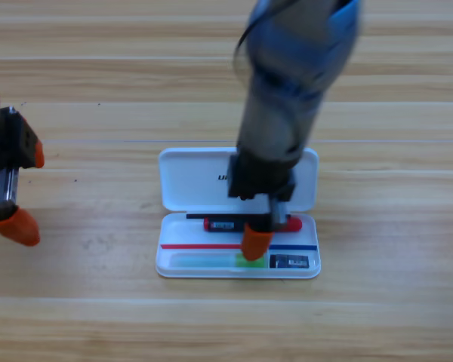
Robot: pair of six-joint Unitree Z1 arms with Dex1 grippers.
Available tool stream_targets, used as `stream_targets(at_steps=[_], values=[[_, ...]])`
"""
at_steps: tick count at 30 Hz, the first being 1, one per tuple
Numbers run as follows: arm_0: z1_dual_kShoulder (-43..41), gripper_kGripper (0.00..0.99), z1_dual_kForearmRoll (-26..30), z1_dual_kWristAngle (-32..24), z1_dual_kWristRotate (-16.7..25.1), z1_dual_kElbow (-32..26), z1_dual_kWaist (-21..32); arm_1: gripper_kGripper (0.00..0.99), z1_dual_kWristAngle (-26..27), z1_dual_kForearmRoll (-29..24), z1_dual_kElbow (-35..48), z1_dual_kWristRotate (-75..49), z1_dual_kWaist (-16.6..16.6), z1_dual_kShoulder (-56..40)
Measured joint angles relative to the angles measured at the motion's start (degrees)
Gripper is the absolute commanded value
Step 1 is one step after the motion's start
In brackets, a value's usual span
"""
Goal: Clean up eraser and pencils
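Observation:
The white case [174, 265] lies open in the middle of the table, its lid [189, 177] folded back. In the tray's upper slot rests the black pencil [223, 224] with red ends. The light green pencil [211, 261] fills the lower slot, and the eraser [289, 262] sits just right of it. My right gripper [257, 245] points down into the tray, its orange tip over the green pencil's right end and covering part of the black pencil. My left gripper [19, 192] waits at the left edge, open and empty.
The right arm [294, 75] comes down from the top edge and hides part of the lid. Wooden table [385, 317] surrounds the case on all sides.

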Motion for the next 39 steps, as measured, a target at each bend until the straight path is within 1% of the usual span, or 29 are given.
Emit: stream_targets(at_steps=[2, 4, 6, 8, 9, 11, 12, 14, 17, 18, 19, 20, 21, 22, 24, 25, 27, 33, 39], values=[[-0.01, 0.99, -0.58, 0.0, 0.0, -0.03, 0.0, 0.959, 3.73, -0.1, 3.52, 0.35, 0.08, -5.46], [-0.02, 0.99, -1.22, -0.04, -0.01, -0.39, 0.33, 0.962, 7.02, -1.93, 8.65, 2.17, 0.09, -12.12], [-0.02, 0.99, -2.87, -0.16, -0.15, -1.34, 1.13, 0.968, 10.3, -6.53, 16.66, 3.84, 0.1, -19.93], [-0.03, 0.99, -5.51, -0.55, -0.16, -2.52, 2.51, 0.973, 12.85, -12.58, 25.15, 6.71, 0.11, -28.05], [-0.04, 0.99, -6.84, -0.79, -0.16, -2.97, 3.26, 0.973, 13.96, -15.37, 28.6, 7.89, 0.12, -31.32], [-0.05, 0.986, -10.26, -1.55, -0.16, -3.16, 5.22, 0.976, 15.42, -19.3, 33.93, 9.85, 0.12, -37.76], [-0.04, 0.977, -11.94, -2.21, -0.15, -3.16, 6.25, 0.976, 15.93, -20.42, 35.68, 10.64, 0.12, -40.18], [0.0, 0.925, -14.81, -3.87, -0.15, -3.26, 8.75, 0.976, 18.17, -21.0, 38.24, 11.74, 0.12, -45.02], [0.65, 0.842, -18.69, -8.38, -0.12, -3.84, 13.01, 0.979, 20.47, -23.1, 41.47, 13.38, 0.14, -50.35], [1.29, 0.796, -20.61, -10.64, -0.12, -4.18, 14.53, 0.98, 20.48, -24.05, 42.48, 13.51, 0.13, -51.61], [2.02, 0.726, -22.6, -13.13, -0.12, -4.34, 16.37, 0.98, 20.49, -24.72, 43.32, 13.58, 0.13, -52.37], [2.73, 0.635, -24.02, -15.13, -0.12, -4.34, 17.68, 0.98, 20.52, -25.13, 43.98, 13.67, 0.13, -52.87], [3.55, 0.525, -25.52, -17.18, -0.12, -4.32, 19.08, 0.98, 20.55, -25.31, 44.21, 13.73, 0.13, -53.01], [4.6, 0.385, -26.74, -19.4, -0.12, -4.3, 20.42, 0.98, 20.79, -25.42, 44.27, 13.8, 0.13, -53.04], [6.47, 0.052, -28.81, -22.96, 0.31, -4.0, 22.53, 0.98, 21.7, -25.49, 44.28, 13.94, 0.13, -53.05], [7.36, 0.0, -30.36, -24.63, 1.06, -3.34, 23.46, 0.98, 22.19, -25.5, 44.28, 14.15, 0.13, -53.05], [8.54, 0.0, -33.52, -27.16, 2.72, -1.41, 24.5, 0.98, 22.91, -25.51, 44.28, 14.79, 0.13, -53.06], [12.94, 0.0, -43.14, -35.41, 2.9, 7.06, 25.0, 0.98, 23.26, -25.74, 44.28, 15.45, 0.13, -53.1], [20.84, 0.0, -43.77, -41.03, 2.97, 7.88, 25.0, 0.98, 23.26, -25.75, 44.28, 15.45, 0.13, -53.1]])
